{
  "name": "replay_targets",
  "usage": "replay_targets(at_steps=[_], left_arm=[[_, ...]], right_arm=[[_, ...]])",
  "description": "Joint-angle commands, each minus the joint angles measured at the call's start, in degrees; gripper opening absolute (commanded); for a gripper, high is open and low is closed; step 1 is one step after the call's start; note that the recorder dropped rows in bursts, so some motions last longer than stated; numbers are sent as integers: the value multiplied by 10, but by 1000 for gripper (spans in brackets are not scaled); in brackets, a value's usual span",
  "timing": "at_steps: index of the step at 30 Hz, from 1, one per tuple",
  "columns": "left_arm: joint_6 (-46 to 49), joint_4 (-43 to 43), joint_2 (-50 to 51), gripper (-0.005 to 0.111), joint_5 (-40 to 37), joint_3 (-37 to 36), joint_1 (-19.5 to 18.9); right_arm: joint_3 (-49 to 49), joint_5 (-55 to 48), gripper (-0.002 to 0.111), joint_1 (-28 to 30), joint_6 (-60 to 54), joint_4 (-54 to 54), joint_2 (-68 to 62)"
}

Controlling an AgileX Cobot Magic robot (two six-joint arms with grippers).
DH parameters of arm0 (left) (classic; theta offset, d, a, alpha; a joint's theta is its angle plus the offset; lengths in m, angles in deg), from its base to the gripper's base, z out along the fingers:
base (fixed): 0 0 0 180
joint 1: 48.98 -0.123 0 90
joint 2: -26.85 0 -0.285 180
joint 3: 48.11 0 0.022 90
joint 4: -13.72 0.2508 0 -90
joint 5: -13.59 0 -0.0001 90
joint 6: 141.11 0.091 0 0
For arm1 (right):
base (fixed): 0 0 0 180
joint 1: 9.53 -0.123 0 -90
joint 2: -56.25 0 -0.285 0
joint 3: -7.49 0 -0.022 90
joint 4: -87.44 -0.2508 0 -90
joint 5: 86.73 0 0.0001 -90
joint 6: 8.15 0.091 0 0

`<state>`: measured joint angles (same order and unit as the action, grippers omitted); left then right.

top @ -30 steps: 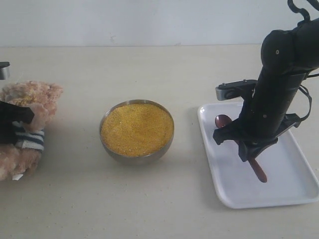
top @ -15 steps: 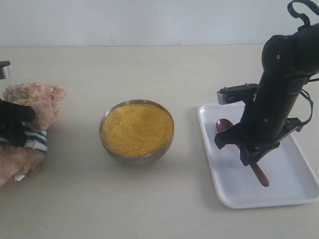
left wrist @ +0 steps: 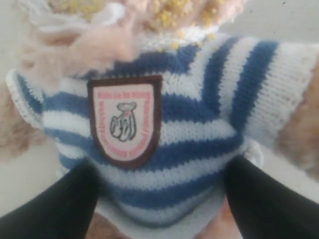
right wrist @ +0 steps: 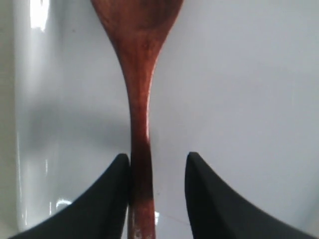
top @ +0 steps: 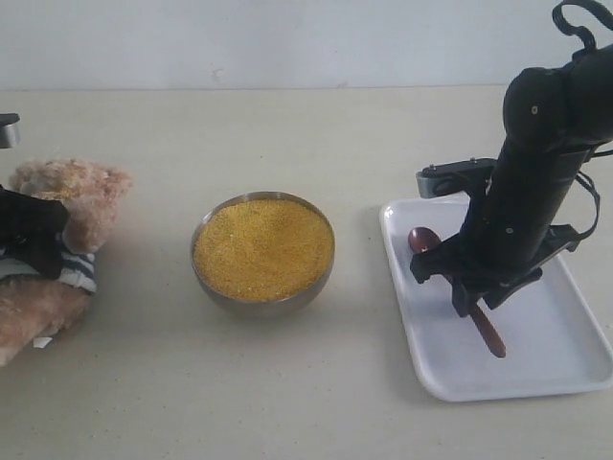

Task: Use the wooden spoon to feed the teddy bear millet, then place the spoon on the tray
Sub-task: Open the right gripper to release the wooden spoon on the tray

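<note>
Right wrist view: right claw [right wrist: 157, 157] spread astride the wooden spoon [right wrist: 138, 99] handle, one finger touching it. Spoon lies flat on the tray [right wrist: 239, 99], right of the millet [top: 263, 247]. Lift straight up so that finger doesn't drag it. Left claw [left wrist: 162, 167] spread around the teddy bear [left wrist: 199, 99], left end of desk [top: 383, 144].

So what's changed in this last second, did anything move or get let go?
The right gripper has opened and let go of the wooden spoon, which now lies on the tray, shifted only slightly. The left gripper has spread its jaws around the teddy bear, and the bear has settled a little towards the millet. The millet and the tray stayed where they were.
</note>
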<state>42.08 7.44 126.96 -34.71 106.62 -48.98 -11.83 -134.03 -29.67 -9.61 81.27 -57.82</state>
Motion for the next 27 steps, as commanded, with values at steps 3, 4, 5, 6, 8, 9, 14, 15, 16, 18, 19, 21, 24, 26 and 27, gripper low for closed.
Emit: replay_targets(at_steps=[3, 4, 5, 6, 8, 9, 14, 15, 16, 18, 19, 21, 24, 26, 27], left_arm=[[3, -4, 1, 77, 17, 3, -1], [3, -4, 1, 77, 18, 3, -1], [3, -4, 1, 77, 19, 3, -1], [3, -4, 1, 77, 21, 3, -1], [3, -4, 1, 77, 18, 10, -1], [3, -4, 1, 77, 7, 21, -1], [3, -2, 0, 77, -29, 47, -1], [4, -2, 0, 77, -29, 47, -1], [4, -2, 0, 77, -29, 47, -1], [7, -2, 0, 77, -27, 49, -1], [7, -2, 0, 77, -27, 51, -1], [7, -2, -1, 77, -34, 60, -1], [10, 0, -21, 77, -43, 84, -1], [10, 0, -33, 77, -38, 85, -1], [10, 0, -36, 77, -37, 85, -1]], right_arm=[[-1, 6, 35, 3, -1, 5, 5], [-1, 6, 35, 3, -1, 5, 5], [-1, 6, 35, 3, -1, 5, 5], [-1, 6, 35, 3, -1, 5, 5], [-1, 4, 35, 3, -1, 7, 5], [-1, 4, 35, 3, 0, 11, 5], [1, 2, 35, 3, 0, 21, 5], [1, 4, 37, 3, 0, 22, 5], [1, 4, 40, 3, 0, 22, 5], [1, 0, 57, 3, 7, 22, 5], [1, -2, 56, 3, 7, 22, 5], [1, -2, 52, 3, 10, 22, 5], [6, -7, 51, 3, 9, 20, 5], [15, -18, 51, 3, -5, 7, 6], [21, -20, 51, 3, -11, -3, 6]])
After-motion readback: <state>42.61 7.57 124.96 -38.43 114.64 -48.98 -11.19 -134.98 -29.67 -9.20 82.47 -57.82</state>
